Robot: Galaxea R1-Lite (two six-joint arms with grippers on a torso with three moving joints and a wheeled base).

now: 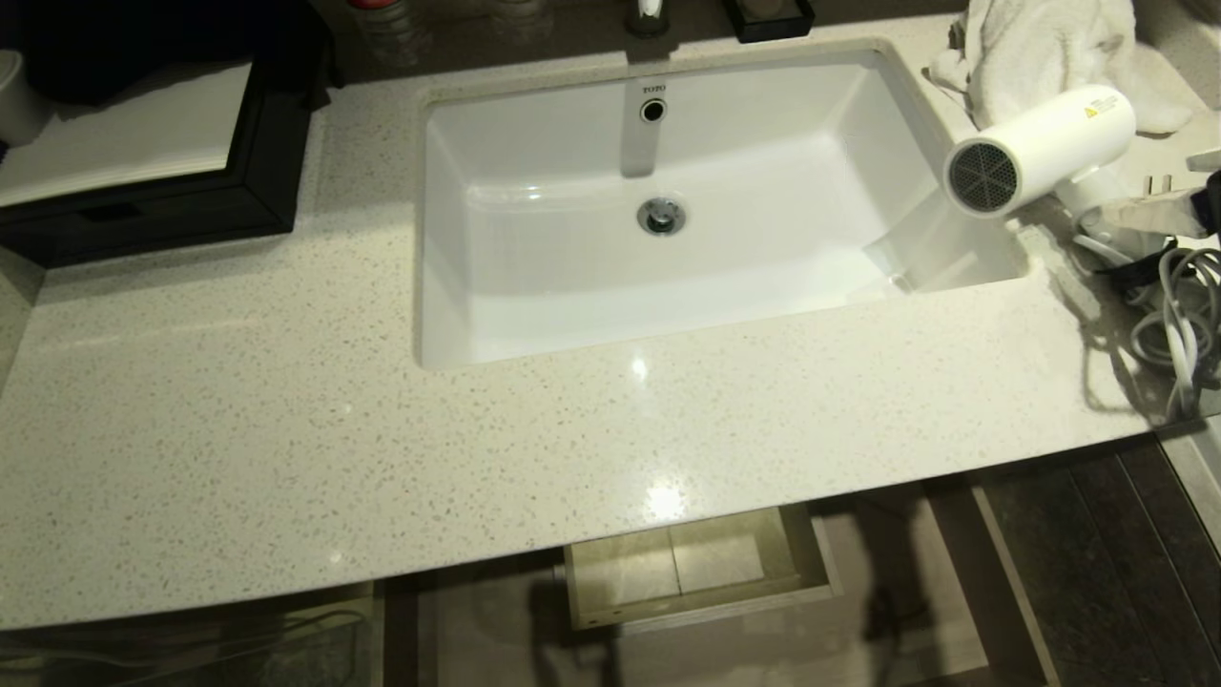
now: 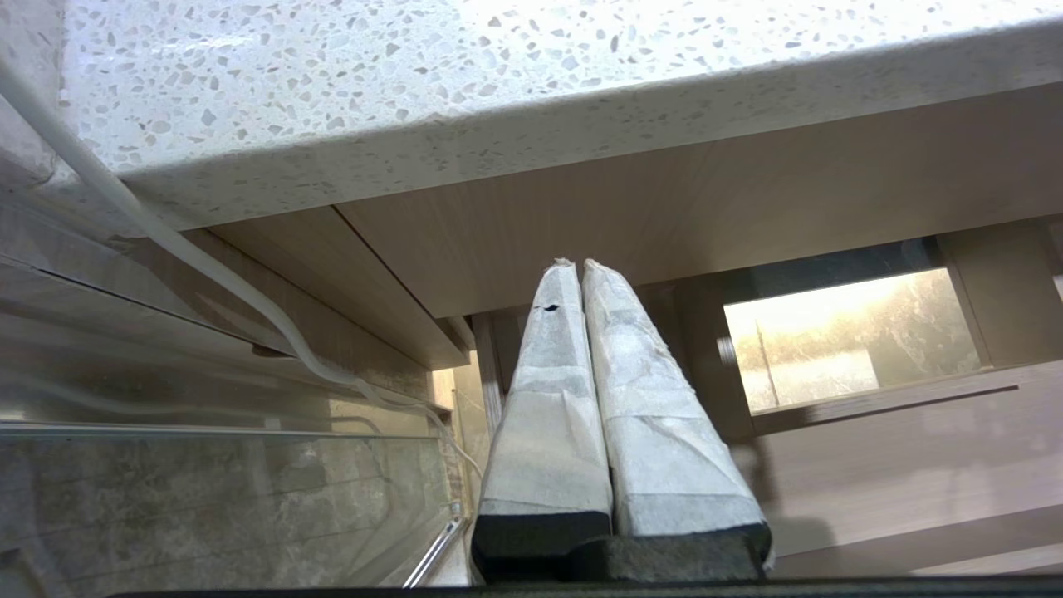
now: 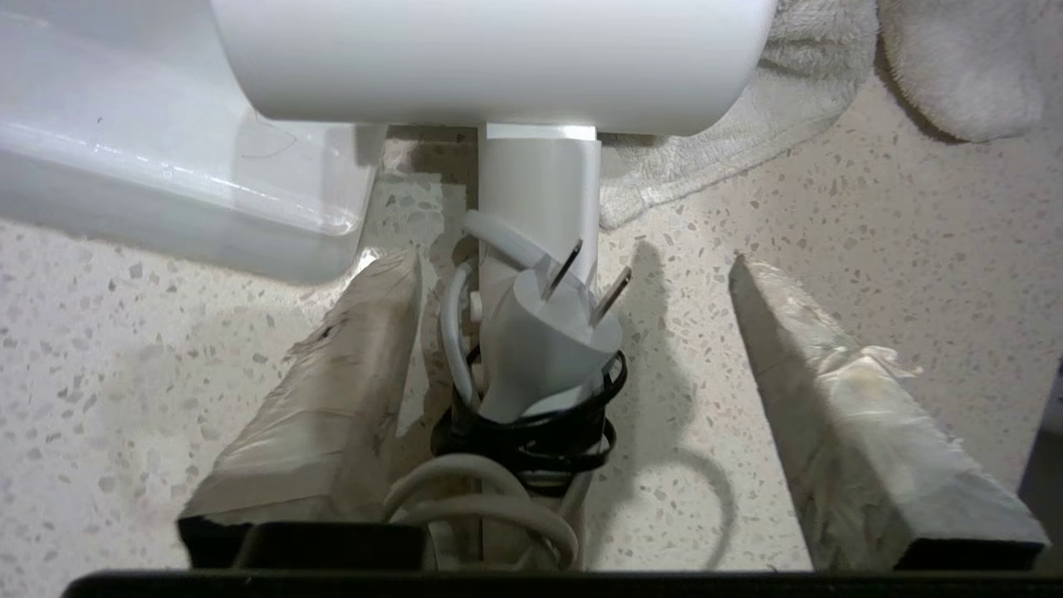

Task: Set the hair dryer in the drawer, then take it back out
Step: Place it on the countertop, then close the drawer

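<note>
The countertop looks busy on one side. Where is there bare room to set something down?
The widest bare patch of the countertop lies in front of the sink, running left below the black tray. Right of the sink it is crowded: hair dryer, its bundled cord, the towel, and the right gripper open around the handle.

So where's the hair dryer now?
The hair dryer stands on the counter, right of the sink, just in front of the white towel.

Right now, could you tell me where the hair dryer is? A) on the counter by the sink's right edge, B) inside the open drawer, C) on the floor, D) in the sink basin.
A: the hair dryer stands on the counter right of the sink, before the towel.
</note>
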